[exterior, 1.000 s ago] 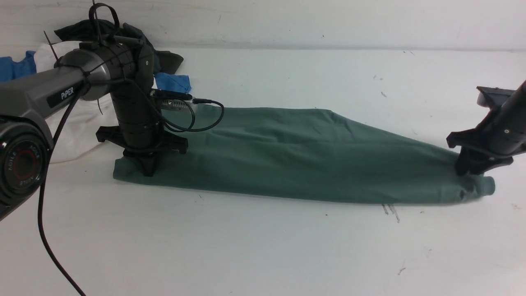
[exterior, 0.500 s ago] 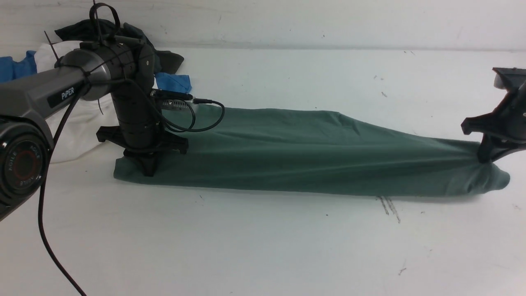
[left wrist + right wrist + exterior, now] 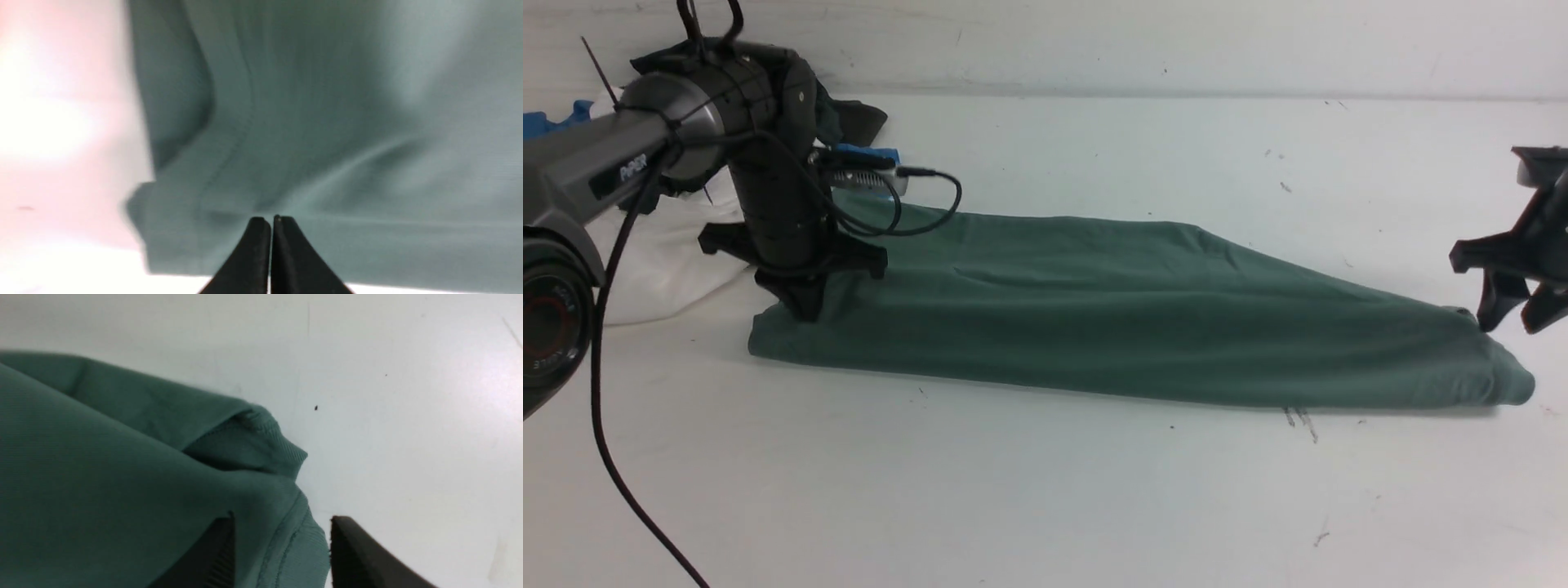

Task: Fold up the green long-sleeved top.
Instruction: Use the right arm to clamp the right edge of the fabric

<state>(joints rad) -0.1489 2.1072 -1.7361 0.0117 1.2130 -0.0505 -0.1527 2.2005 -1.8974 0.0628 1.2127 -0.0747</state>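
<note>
The green long-sleeved top (image 3: 1135, 310) lies as a long folded strip across the table, tapering toward the right. My left gripper (image 3: 805, 314) points down at its left end, shut, its tips a little above the cloth. In the left wrist view the shut tips (image 3: 270, 222) sit over a stitched hem of the top (image 3: 327, 122), and I see no cloth between them. My right gripper (image 3: 1515, 322) hangs open just above the right end. In the right wrist view its gripper (image 3: 282, 522) has a jaw on either side of a ribbed edge of the top (image 3: 102, 477), without clamping it.
A pile of other garments sits at the back left behind the left arm: a white garment (image 3: 670, 245), a blue one (image 3: 870, 155) and a dark one (image 3: 854, 118). The left arm's black cable (image 3: 613, 457) hangs down to the table's front left. Pen marks (image 3: 1298, 420) lie by the top's front edge.
The right gripper pulled the right end outward, then opened and let it go; that end now lies flat. The left arm has risen a little.
</note>
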